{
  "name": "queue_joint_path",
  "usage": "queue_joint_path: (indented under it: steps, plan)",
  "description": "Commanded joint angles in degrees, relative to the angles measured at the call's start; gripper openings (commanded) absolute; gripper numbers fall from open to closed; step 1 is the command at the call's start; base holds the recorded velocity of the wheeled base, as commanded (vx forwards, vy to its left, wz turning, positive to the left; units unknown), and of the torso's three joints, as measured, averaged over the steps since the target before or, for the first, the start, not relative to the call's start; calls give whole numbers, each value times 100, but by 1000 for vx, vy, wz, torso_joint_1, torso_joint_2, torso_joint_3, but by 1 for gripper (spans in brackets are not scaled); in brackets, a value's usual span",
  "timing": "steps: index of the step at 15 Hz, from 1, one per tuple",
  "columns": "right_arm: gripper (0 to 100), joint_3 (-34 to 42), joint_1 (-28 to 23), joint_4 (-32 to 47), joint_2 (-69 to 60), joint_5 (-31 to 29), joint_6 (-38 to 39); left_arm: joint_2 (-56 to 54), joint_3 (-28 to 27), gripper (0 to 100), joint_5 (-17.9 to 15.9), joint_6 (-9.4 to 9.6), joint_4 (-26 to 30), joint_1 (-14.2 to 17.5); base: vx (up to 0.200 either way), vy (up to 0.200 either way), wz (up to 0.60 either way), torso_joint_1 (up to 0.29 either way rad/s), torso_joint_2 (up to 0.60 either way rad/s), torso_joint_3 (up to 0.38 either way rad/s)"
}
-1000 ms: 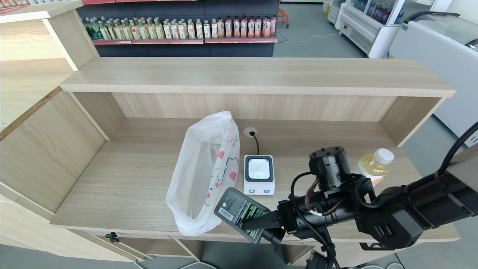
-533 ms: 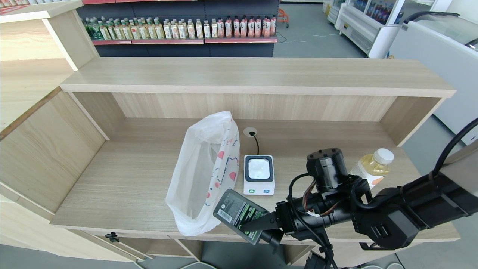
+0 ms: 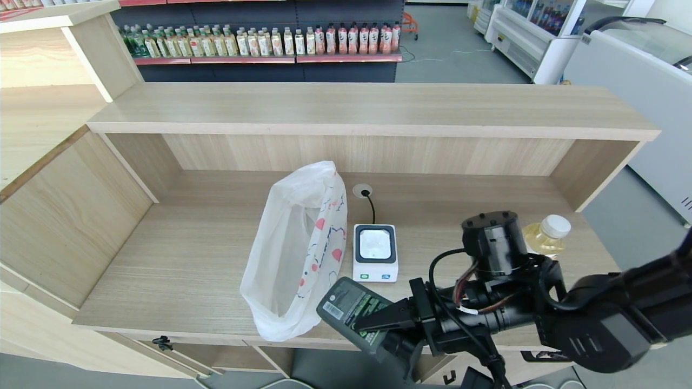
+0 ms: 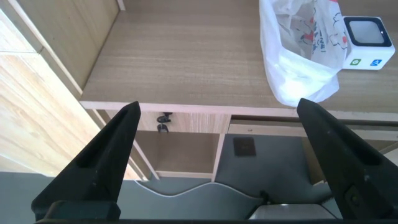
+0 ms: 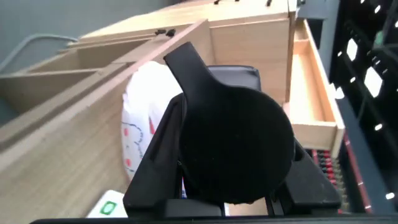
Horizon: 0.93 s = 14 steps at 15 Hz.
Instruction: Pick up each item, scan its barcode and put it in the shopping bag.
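Shifted slightly right, right gripper (image 3: 374, 328) clamps black pouch (image 3: 346, 303) over counter (image 3: 189, 326) front edge, beside shopping bag (image 3: 286, 254); left gripper (image 4: 214, 111) spread wide.

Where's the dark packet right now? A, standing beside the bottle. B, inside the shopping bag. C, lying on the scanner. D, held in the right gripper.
D: the right gripper clamps the dark packet at the front edge of the counter, beside the shopping bag and short of the scanner.
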Motion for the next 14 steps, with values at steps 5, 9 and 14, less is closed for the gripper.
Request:
queue_joint_path:
  steps: [5,9,14]
  plan:
    - [0,1075,-528,-115,-2404,-593,3726,-2,1,100,1,-1,-1,2,0,0,0,0,0,0]
    - [0,776,-1064,-291,-3151,-1058,8332,-2,1,100,1,-1,-1,2,0,0,0,0,0,0]
    - [0,469,-1864,799,-3555,-3326,14581,-2,1,100,1,-1,-1,2,0,0,0,0,0,0]
